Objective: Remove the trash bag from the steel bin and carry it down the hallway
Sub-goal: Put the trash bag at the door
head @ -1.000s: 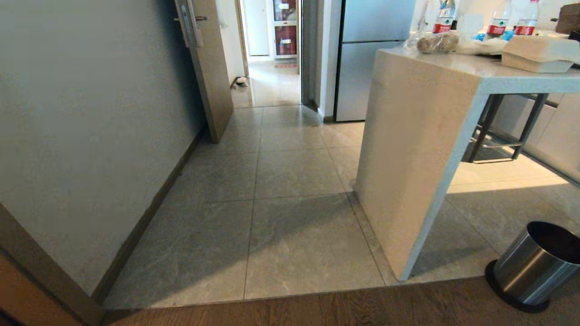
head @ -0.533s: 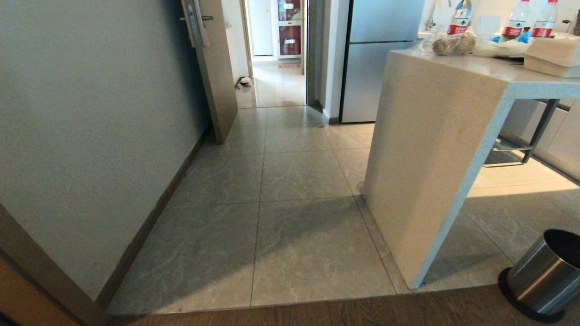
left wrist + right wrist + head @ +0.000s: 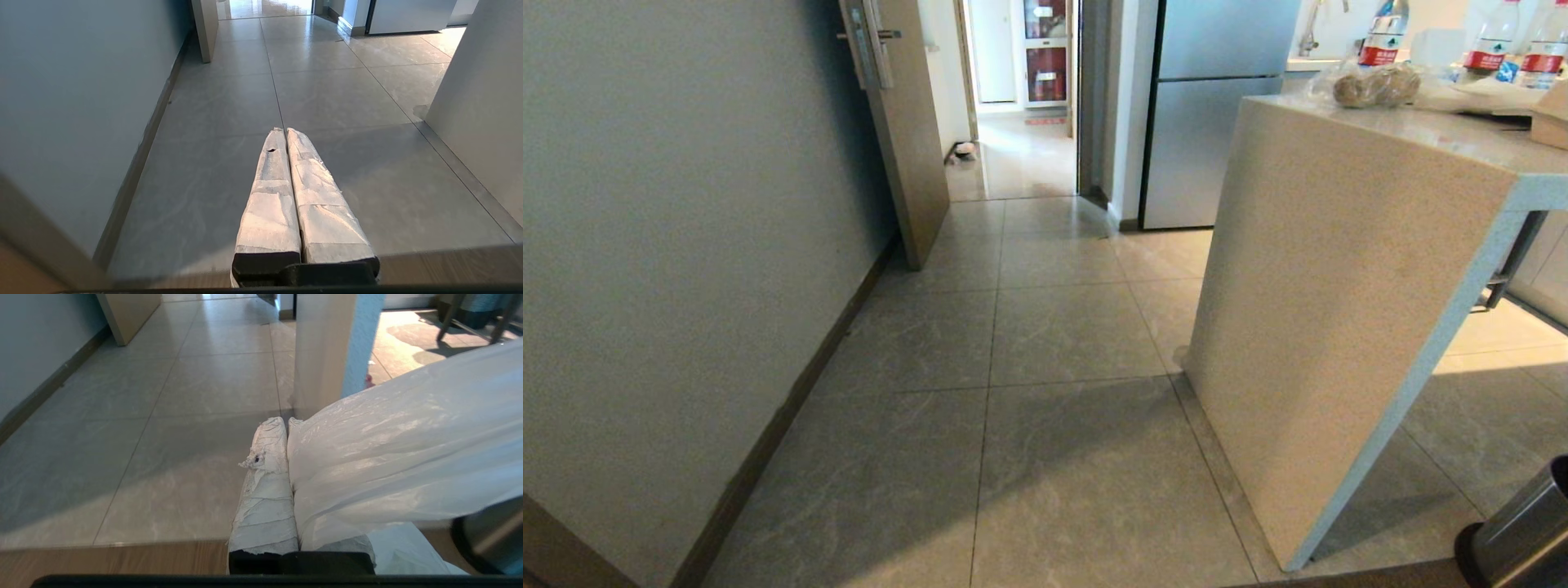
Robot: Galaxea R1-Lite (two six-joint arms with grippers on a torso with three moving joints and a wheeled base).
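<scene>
The trash bag [image 3: 400, 445], thin translucent white plastic, is pinched in my right gripper [image 3: 286, 422], which is shut on it. The bag drapes over one taped finger and spreads off to the side. Behind it stands the steel bin [image 3: 490, 535], also seen in the head view's lower right corner as the steel bin [image 3: 1523, 531]. My left gripper [image 3: 285, 130] is shut with nothing in it, hanging above the hallway tiles [image 3: 327, 94]. Neither arm shows in the head view. The hallway [image 3: 1062, 327] runs ahead toward a doorway.
A grey wall [image 3: 670, 245] with dark skirting lines the left. A stone counter panel [image 3: 1339, 327] stands on the right, with bottles and a bagged item [image 3: 1376, 82] on top. Ahead are an open door [image 3: 907, 122] and a steel fridge [image 3: 1217, 114].
The whole head view has shifted: the counter and bin slid toward the lower right and the wood floor strip dropped almost out of the picture, so the camera has moved forward.
</scene>
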